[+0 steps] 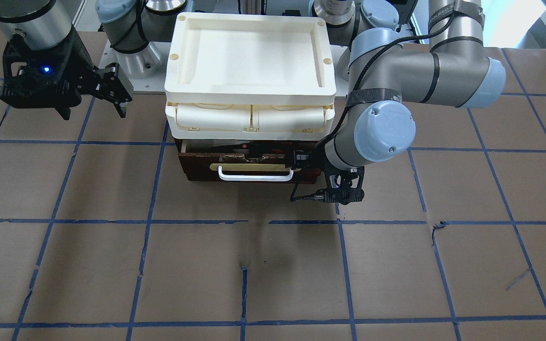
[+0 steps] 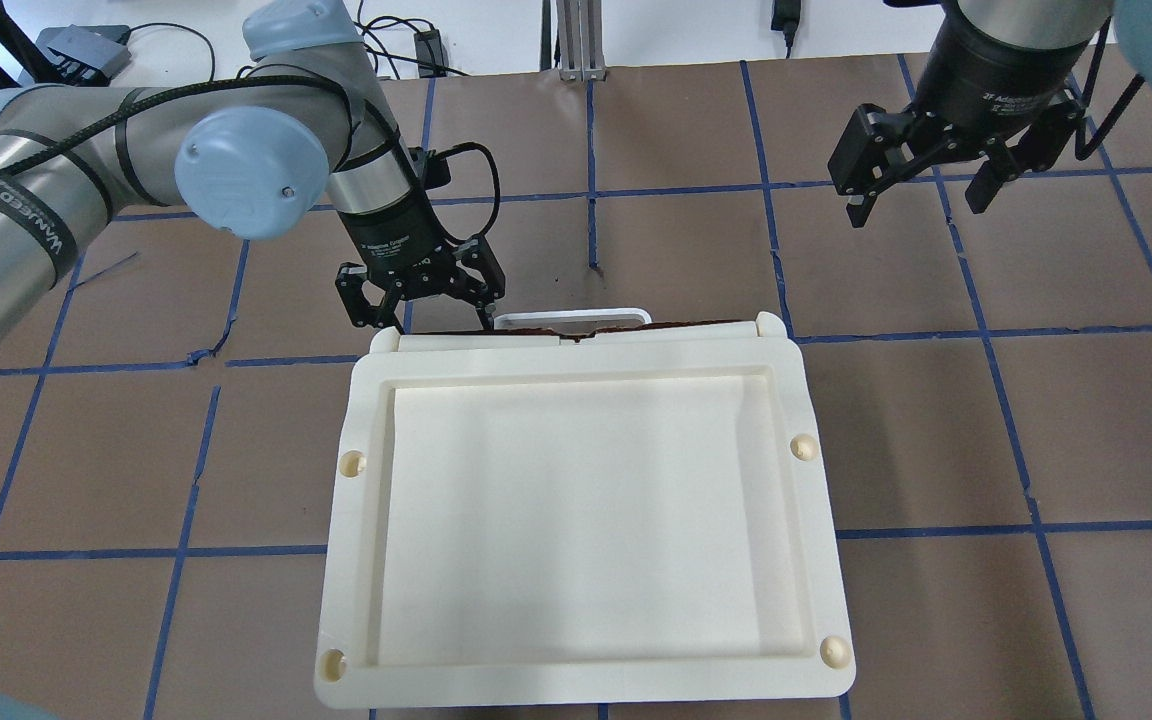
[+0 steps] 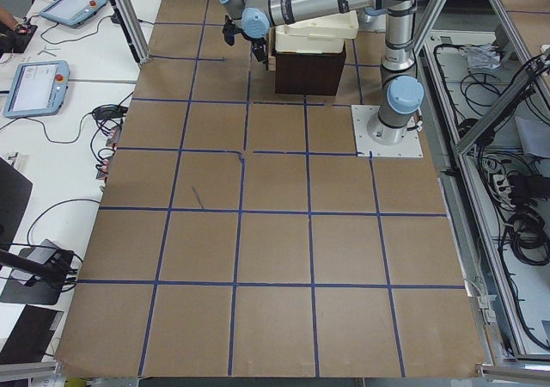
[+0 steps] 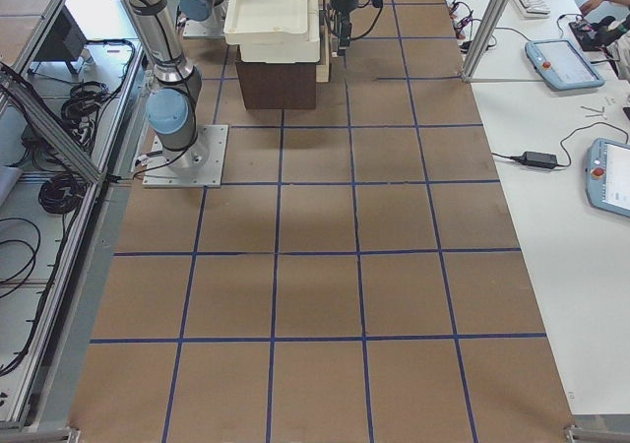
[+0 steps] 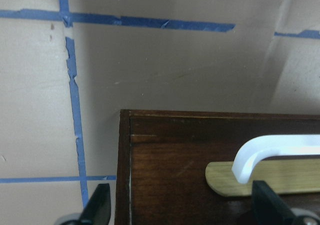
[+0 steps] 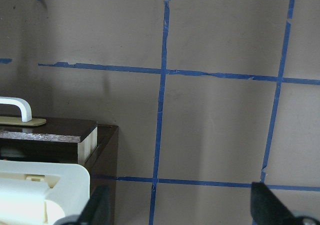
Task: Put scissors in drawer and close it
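I judge the scissors point(image 1: 248, 148) already inside the drawer point(image 1: 202, 169), ajar mid-frame, its long axis across. My left hand point(image 1: 344, 192), spread wide and empty, hangs at its front's right end, nearer than the right hand point(image 1: 94, 110).

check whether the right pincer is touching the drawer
Apart. The front-facing view shows the right pincer hanging open well off to one side of the drawer, with bare table between them.

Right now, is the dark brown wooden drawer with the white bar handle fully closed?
No, the drawer stands out past the cream tray unit, its inside showing.
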{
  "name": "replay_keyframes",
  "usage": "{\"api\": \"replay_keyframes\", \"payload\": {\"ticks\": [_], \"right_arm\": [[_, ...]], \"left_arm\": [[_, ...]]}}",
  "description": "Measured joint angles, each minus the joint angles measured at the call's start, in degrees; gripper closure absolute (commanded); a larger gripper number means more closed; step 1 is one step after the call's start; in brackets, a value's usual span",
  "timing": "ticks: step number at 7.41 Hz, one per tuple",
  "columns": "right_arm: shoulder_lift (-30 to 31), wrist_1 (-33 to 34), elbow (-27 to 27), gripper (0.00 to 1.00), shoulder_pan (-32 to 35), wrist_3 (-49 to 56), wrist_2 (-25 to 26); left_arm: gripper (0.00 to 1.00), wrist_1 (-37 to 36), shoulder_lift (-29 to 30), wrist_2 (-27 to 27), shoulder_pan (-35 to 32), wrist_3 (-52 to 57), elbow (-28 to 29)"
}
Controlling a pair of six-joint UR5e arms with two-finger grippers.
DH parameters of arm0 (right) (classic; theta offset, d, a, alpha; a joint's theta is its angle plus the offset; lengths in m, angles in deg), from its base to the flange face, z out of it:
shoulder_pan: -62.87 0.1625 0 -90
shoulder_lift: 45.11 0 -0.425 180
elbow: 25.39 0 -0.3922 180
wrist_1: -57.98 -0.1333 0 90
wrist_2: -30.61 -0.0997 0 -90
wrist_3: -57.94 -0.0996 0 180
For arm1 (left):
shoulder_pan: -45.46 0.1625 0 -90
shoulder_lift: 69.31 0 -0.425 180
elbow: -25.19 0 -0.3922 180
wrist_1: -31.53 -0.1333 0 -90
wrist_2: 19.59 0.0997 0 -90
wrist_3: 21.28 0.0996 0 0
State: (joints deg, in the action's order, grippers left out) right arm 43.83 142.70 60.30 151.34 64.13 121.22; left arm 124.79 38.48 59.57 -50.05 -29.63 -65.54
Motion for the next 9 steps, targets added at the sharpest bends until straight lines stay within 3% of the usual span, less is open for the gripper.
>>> {"api": "replay_keyframes", "payload": {"ticks": [6, 9], "right_arm": [[0.0, 0.06, 0.0, 0.0, 0.13, 0.31, 0.0], [0.0, 0.09, 0.0, 0.0, 0.19, 0.31, 0.0]], "left_arm": [[0.0, 2.7, -0.15, -0.02, -0.01, 0.0, 0.12], [0.0, -1.51, -0.31, -0.09, 0.39, 0.0, 2.62]]}}
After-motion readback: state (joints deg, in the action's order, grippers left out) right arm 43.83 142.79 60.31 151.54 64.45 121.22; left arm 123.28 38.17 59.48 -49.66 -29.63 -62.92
